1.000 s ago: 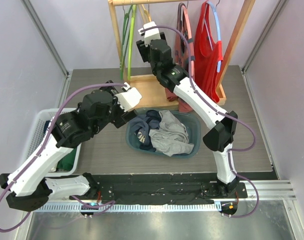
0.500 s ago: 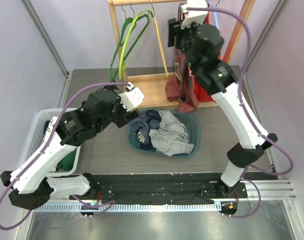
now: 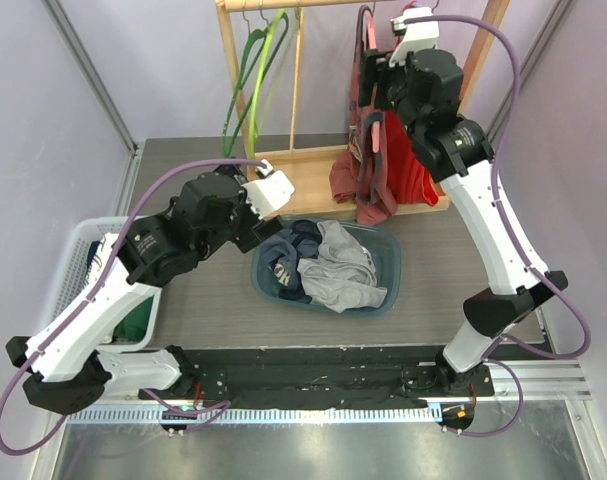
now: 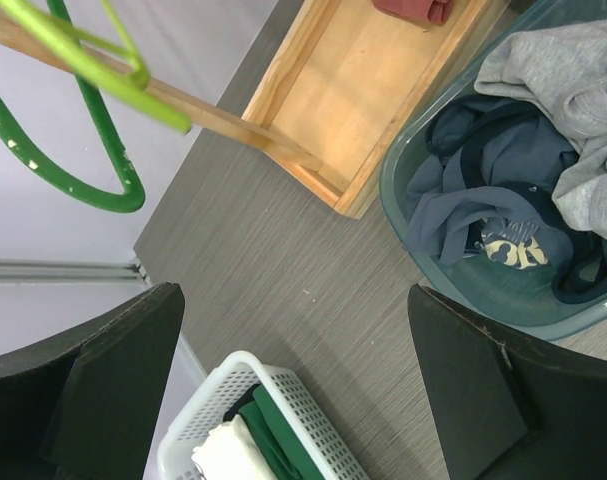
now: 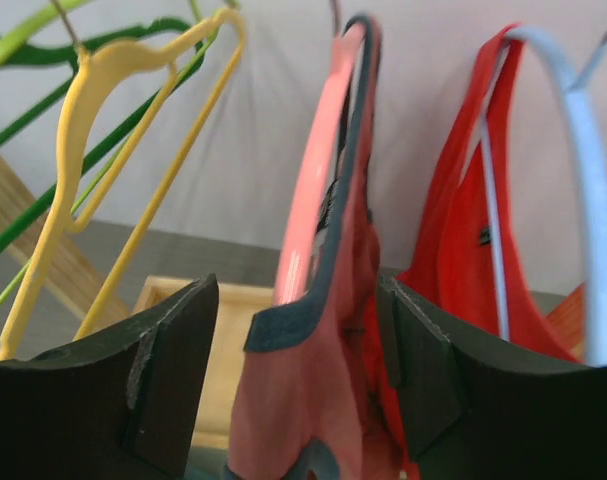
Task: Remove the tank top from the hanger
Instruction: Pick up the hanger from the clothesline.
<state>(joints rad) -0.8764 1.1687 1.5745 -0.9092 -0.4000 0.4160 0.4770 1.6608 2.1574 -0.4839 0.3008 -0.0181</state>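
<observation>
A salmon tank top (image 5: 313, 400) with dark trim hangs on a pink hanger (image 5: 318, 190) from the wooden rack; in the top view this tank top (image 3: 361, 175) droops down to the rack's base. My right gripper (image 5: 298, 300) is up at the rail, open, one finger on each side of the strap, and the cloth stands apart from the left finger. In the top view the right gripper (image 3: 376, 80) is beside the hanger. My left gripper (image 4: 293, 310) hangs open over the table with nothing in it, left of the bin (image 3: 391, 262).
A red tank top (image 5: 463, 230) on a light blue hanger (image 5: 588, 200) hangs just right of the salmon one. A yellow hanger (image 5: 83, 110) and green hangers (image 3: 253, 70) hang to the left. The teal bin holds clothes. A white basket (image 3: 78, 260) with folded clothes sits far left.
My right arm swung from the left of the rail to the right and now straddles the salmon tank top's strap. The green and yellow hangers have swung. The left arm barely shifted.
</observation>
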